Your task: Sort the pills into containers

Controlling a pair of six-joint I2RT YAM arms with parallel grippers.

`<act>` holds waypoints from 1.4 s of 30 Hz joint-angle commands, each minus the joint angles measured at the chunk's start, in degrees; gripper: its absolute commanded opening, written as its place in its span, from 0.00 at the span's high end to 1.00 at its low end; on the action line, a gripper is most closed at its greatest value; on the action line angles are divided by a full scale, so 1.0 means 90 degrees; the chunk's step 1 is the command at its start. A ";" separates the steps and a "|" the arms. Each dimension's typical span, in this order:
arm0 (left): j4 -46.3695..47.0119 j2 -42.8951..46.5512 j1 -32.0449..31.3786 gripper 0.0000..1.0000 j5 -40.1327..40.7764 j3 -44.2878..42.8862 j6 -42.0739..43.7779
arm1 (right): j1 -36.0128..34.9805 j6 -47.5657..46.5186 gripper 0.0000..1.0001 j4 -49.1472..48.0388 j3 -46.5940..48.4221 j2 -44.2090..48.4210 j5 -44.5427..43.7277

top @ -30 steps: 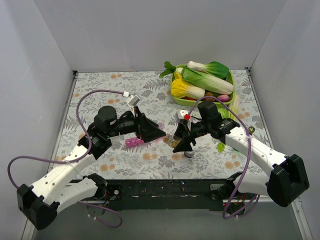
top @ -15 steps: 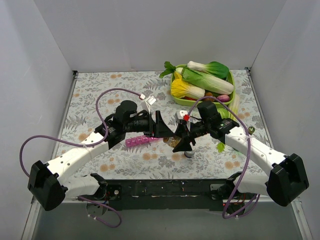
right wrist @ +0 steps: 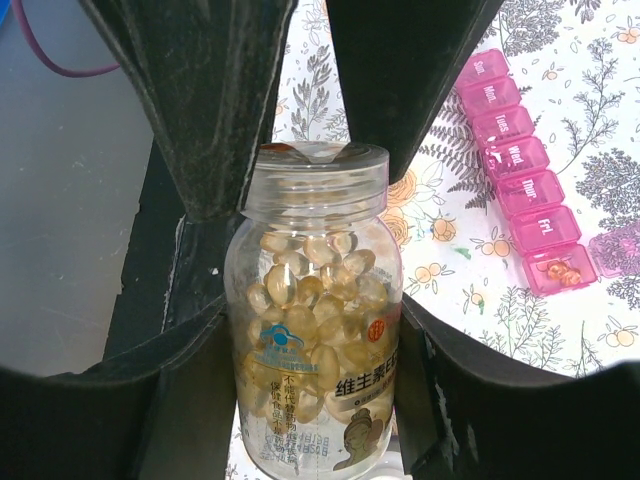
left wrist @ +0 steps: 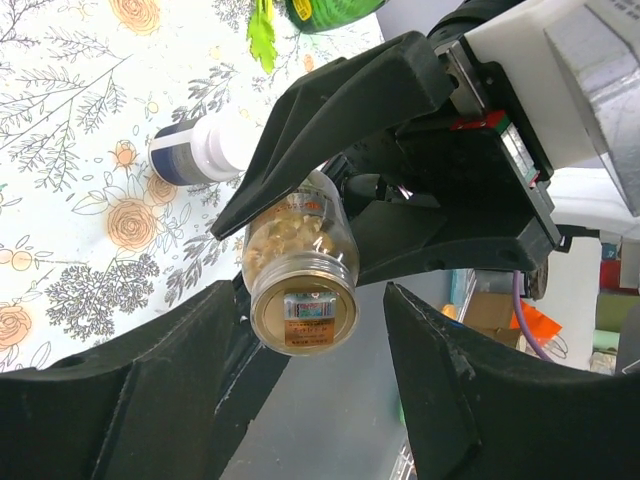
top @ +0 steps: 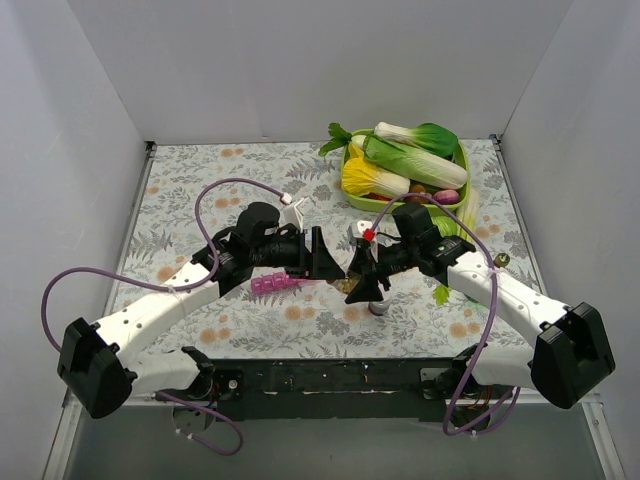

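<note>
My right gripper [right wrist: 312, 335] is shut on a clear bottle [right wrist: 315, 330] of yellow softgel pills and holds it above the table, cap towards the left arm. It also shows in the top view [top: 362, 284]. My left gripper [left wrist: 305, 300] is open, its two black fingers on either side of the bottle's cap [left wrist: 303, 305], with a gap still showing on one side. The pink pill-organiser strip [right wrist: 520, 170] lies on the table beneath; its end compartment [right wrist: 560, 270] is open with a few pills in it. In the top view the strip [top: 275, 285] lies under the left arm.
A white-and-blue bottle [left wrist: 200, 152] stands on the floral cloth just below the held bottle, also in the top view [top: 378, 308]. A green tray of vegetables [top: 352, 190] stands at the back right. Grey walls enclose the table.
My left arm has swung right from over the pink strip, bringing its open fingers around the cap of the bottle. The right arm and bottle have barely moved.
</note>
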State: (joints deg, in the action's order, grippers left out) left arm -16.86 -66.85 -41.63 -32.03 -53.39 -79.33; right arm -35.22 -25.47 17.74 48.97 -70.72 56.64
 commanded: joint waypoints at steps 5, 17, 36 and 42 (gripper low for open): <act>-0.0177 -0.0150 -0.0170 0.48 0.0151 -0.0406 0.0143 | 0.0027 0.0008 0.99 -0.0047 0.0330 -0.0052 0.0035; -0.0363 -0.0219 -0.0209 1.00 0.0102 -0.0494 0.0250 | 0.0027 0.0028 0.75 -0.0096 0.0272 0.0015 -0.0005; -0.1085 0.0318 0.0737 1.00 0.0414 -0.0328 0.0474 | 0.0387 -0.0294 0.05 0.0119 0.0340 0.0416 -0.0317; -0.2100 0.0397 0.1626 1.00 0.1213 -0.0503 0.1069 | 0.1197 -0.0334 0.03 0.0100 0.0369 0.0797 -0.0288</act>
State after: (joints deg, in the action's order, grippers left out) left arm -28.58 -64.97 -30.72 -27.42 -55.90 -74.41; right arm -28.80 -27.35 18.50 49.43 -66.74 53.82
